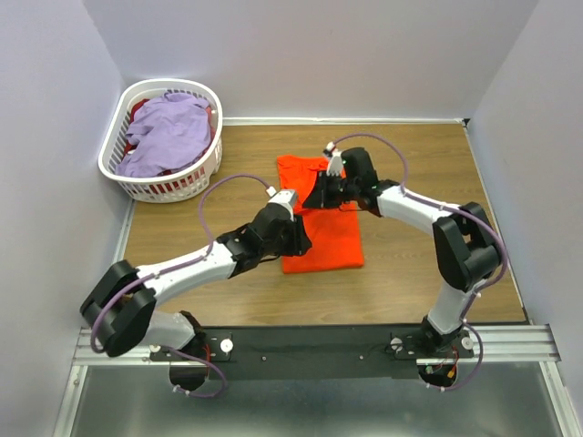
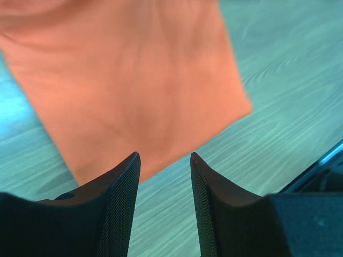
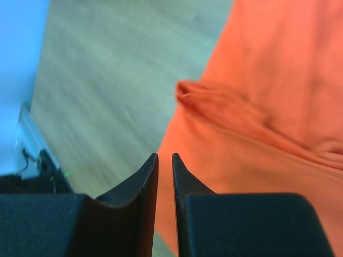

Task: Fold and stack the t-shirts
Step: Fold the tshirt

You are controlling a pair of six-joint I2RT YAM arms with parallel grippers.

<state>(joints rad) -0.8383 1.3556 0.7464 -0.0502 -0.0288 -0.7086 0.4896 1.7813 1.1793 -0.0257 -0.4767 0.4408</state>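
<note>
**A:** Orange tee, where?
**B:** Orange t-shirt (image 1: 328,241) lies flat mid-table (image 1: 428,173), folded to a narrow oblong, long side running away from the arm bases.
**A:** Left gripper?
**B:** Left gripper (image 2: 165,156) sits at the shirt's near left edge. Jaws apart, bare wood showing between them, nothing held.
**A:** Right?
**B:** Right gripper (image 3: 165,156) is about halfway along, by the shirt's edge. Jaws nearly together, only a thin slit, no cloth in it. Bunched ridge (image 3: 187,93) of orange fabric just ahead of the tips.
**A:** Other tee?
**B:** Lavender t-shirt (image 1: 168,132) is heaped in the white basket (image 1: 107,159), far left corner, red cloth (image 1: 146,107) under it.
**A:** Labels, print?
**B:** Can't read any; wrist views are blurred.
</note>
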